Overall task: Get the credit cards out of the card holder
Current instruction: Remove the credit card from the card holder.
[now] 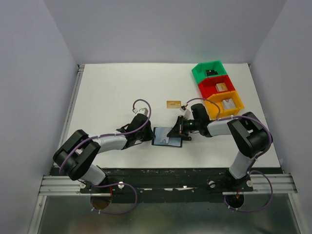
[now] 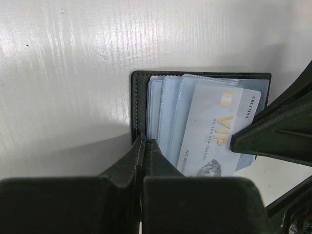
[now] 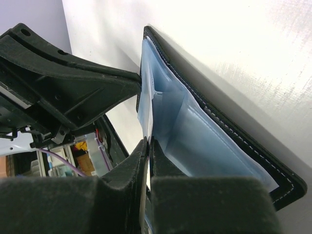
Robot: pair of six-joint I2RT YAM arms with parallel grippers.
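The card holder (image 1: 165, 137) lies open on the white table between my arms, with its blue-grey pockets facing up. My left gripper (image 1: 152, 135) is shut on its left black edge (image 2: 138, 102), as the left wrist view (image 2: 145, 144) shows. A silver-grey VIP credit card (image 2: 218, 131) sticks partly out of a pocket, tilted. My right gripper (image 1: 177, 131) is shut on this card, seen edge-on in the right wrist view (image 3: 148, 127) between the fingers (image 3: 147, 144). A gold-orange credit card (image 1: 173, 104) lies loose on the table behind the holder. The other cards are hidden.
A green bin (image 1: 210, 72), a red bin (image 1: 218, 87) and an orange bin (image 1: 226, 104) stand in a row at the back right, each with small items. The right arm's cable loops close to the orange bin.
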